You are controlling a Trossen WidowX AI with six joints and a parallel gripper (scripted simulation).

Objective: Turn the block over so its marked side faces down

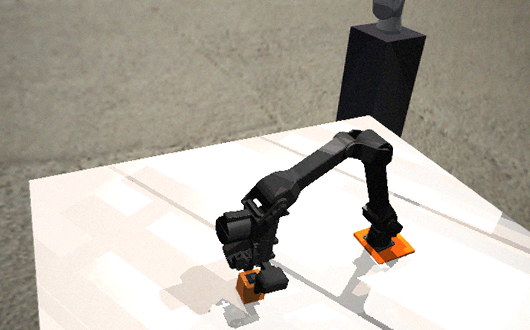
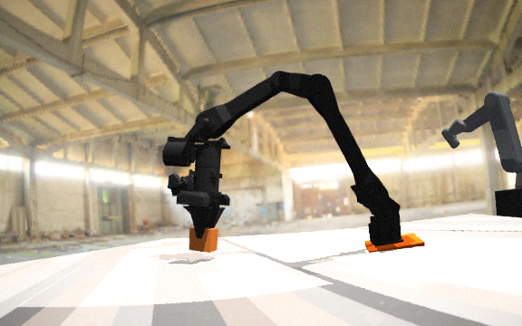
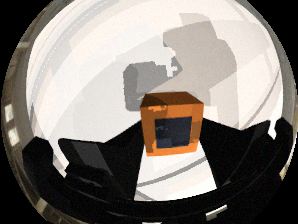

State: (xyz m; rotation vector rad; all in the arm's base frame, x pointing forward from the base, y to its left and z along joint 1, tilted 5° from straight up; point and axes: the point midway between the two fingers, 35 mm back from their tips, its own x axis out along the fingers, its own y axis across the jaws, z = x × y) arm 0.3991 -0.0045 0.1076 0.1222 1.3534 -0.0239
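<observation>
The orange block (image 1: 245,291) (image 2: 209,244) (image 3: 172,100) is held upright between the fingers of my gripper (image 1: 254,282) (image 2: 200,235) (image 3: 169,121), which is shut on two opposite sides of it. The marked side, a dark square (image 1: 250,277) (image 3: 173,133), faces up towards the wrist camera. In the exterior view the block's underside seems a little above the table (image 1: 123,238) (image 2: 254,290), with a shadow just below it. Part of the block is hidden behind a finger in the top and exterior views.
My arm's orange base plate (image 1: 403,249) (image 2: 410,241) lies on the table, to the right of the block in the top and exterior views. A grey arm (image 1: 389,13) (image 2: 500,131) stands on a dark pedestal (image 1: 379,81) (image 2: 508,202) beyond the table.
</observation>
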